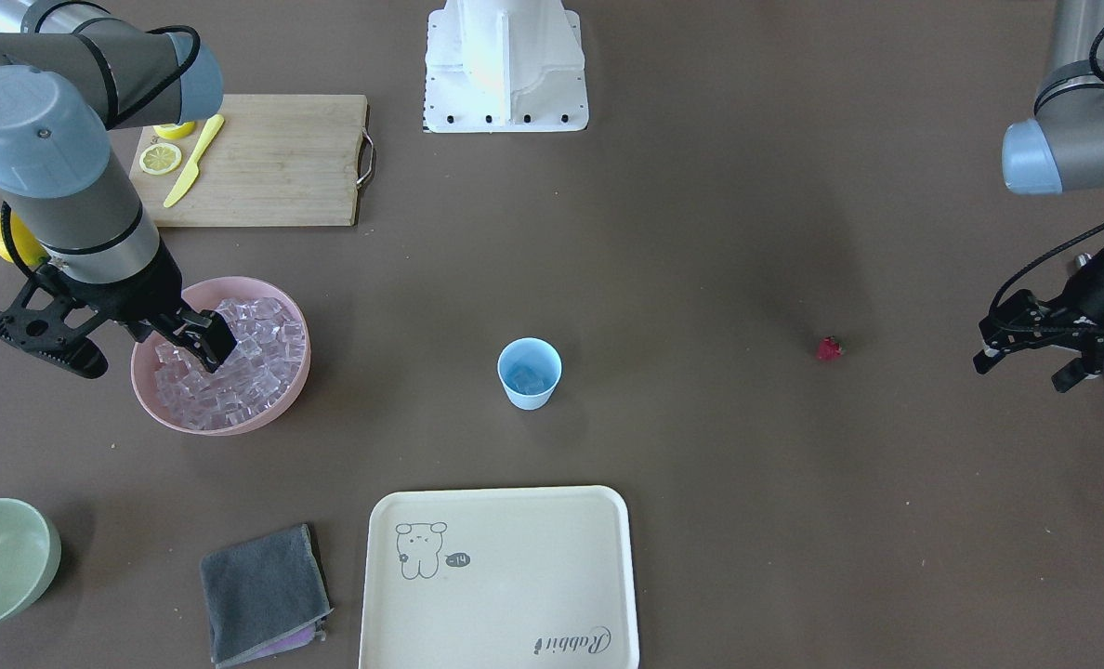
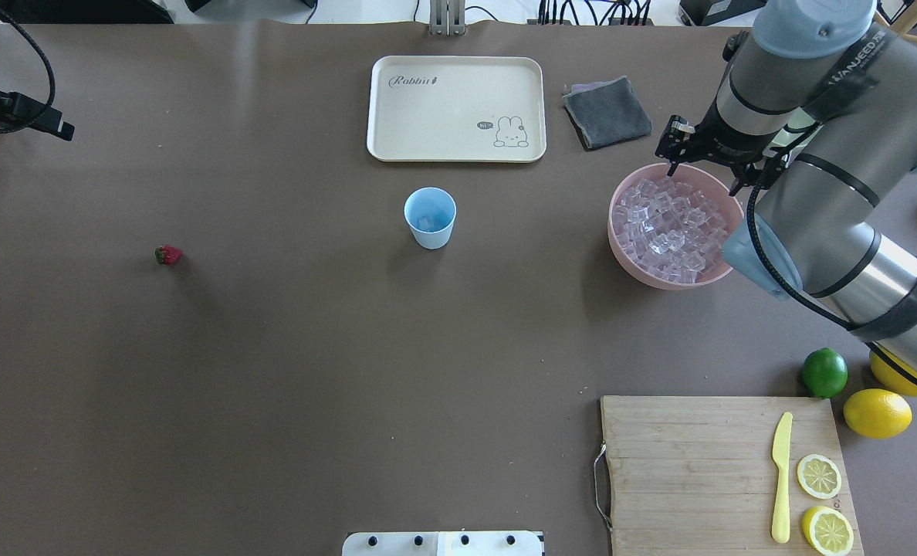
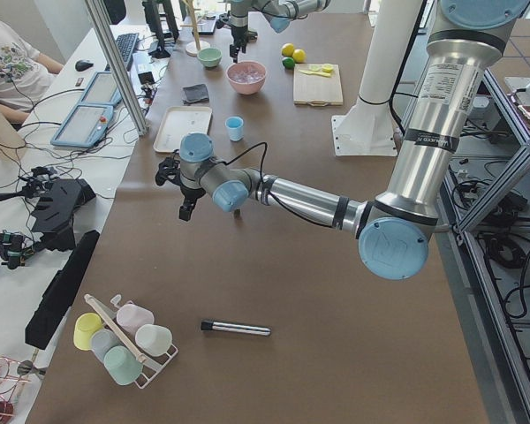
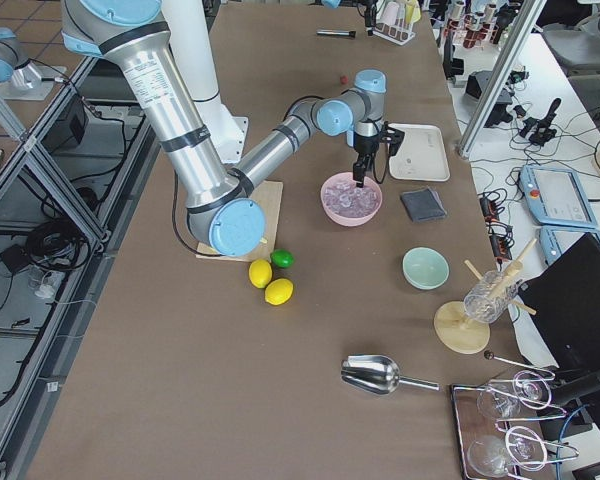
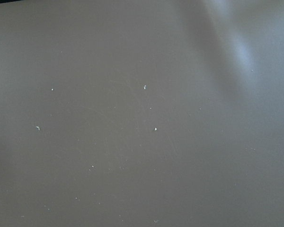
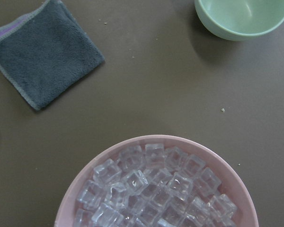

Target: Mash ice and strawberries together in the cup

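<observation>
Early stage, I judge. The strawberry (image 2: 168, 254) lies on the table (image 2: 273, 363), well apart from the cup (image 2: 429, 239). The cup stands upright mid-table with what looks like one clear cube inside. Most of the ice (image 2: 667, 232) sits heaped in the pink bowl (image 2: 644, 279), and nothing is mashed. The right gripper (image 1: 206, 342) points down, fingertips well above the cubes in the bowl; it is open and empty. Farther out, the left gripper (image 1: 1026, 367) hovers over the table, fingers apart and empty, away from the strawberry.
</observation>
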### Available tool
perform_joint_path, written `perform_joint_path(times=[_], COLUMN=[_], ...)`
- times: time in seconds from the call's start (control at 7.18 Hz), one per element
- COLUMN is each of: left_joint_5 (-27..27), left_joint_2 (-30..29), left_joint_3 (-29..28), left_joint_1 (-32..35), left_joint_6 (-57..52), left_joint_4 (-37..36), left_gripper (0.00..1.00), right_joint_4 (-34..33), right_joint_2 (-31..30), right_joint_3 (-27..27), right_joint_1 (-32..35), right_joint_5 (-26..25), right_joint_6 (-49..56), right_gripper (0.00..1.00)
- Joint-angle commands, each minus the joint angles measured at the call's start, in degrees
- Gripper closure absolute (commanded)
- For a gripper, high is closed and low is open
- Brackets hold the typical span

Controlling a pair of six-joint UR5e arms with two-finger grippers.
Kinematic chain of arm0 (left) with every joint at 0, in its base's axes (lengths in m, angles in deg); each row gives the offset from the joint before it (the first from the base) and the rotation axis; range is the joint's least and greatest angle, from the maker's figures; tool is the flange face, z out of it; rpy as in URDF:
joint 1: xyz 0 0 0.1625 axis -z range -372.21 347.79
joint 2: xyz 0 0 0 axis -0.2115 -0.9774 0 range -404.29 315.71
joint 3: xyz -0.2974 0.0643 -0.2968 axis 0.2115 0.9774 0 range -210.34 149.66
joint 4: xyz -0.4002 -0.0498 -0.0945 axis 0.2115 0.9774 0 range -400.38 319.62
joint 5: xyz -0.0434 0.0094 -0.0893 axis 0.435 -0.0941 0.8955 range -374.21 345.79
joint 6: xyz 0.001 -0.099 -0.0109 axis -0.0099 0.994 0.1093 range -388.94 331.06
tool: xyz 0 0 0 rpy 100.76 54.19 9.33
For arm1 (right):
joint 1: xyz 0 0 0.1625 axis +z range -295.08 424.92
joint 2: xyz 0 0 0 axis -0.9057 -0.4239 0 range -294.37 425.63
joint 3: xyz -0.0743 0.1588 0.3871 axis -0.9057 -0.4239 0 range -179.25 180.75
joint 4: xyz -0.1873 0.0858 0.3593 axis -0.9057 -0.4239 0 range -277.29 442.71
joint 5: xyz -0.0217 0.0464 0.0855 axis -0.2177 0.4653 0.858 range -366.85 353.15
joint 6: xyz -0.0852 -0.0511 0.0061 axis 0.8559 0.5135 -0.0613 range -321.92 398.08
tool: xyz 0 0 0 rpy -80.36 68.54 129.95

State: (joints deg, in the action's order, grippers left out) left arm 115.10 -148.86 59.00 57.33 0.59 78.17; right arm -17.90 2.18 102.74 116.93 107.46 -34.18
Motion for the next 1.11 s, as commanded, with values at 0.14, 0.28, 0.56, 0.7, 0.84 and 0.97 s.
perform_joint_path(times=[0.14,0.28,0.56,0.7,0.84,0.97], left_joint_5=[-4.1,-4.1,-4.1,-4.2,-4.2,-4.2], left_joint_2=[-1.2,-1.2,-1.8,-1.7,-1.6,-1.4], left_joint_3=[0.0,-0.2,-0.4,-0.4,-0.2,-0.4], left_joint_1=[-2.4,-2.9,-3.3,-3.4,-3.4,-3.4], left_joint_6=[0.7,0.4,0.6,0.5,0.6,0.4], left_joint_4=[0.0,0.2,0.2,0.2,0.2,0.2], left_gripper=[0.02,0.02,0.02,0.03,0.02,0.02], right_joint_4=[-0.1,-0.1,-0.1,-0.1,-0.2,-0.1], right_joint_2=[-1.1,-0.8,-1.3,-0.9,-1.5,-2.2], right_joint_3=[-0.4,-0.3,-0.8,-1.6,-1.7,-1.7], right_joint_1=[-2.3,-4.2,-6.2,-7.0,-7.4,-8.8], right_joint_5=[-1.8,-1.9,-4.7,-5.4,-5.5,-5.6], right_joint_6=[-6.2,-9.1,-10.4,-13.5,-13.9,-14.4], right_gripper=[0.05,0.05,0.05,0.05,0.05,0.06])
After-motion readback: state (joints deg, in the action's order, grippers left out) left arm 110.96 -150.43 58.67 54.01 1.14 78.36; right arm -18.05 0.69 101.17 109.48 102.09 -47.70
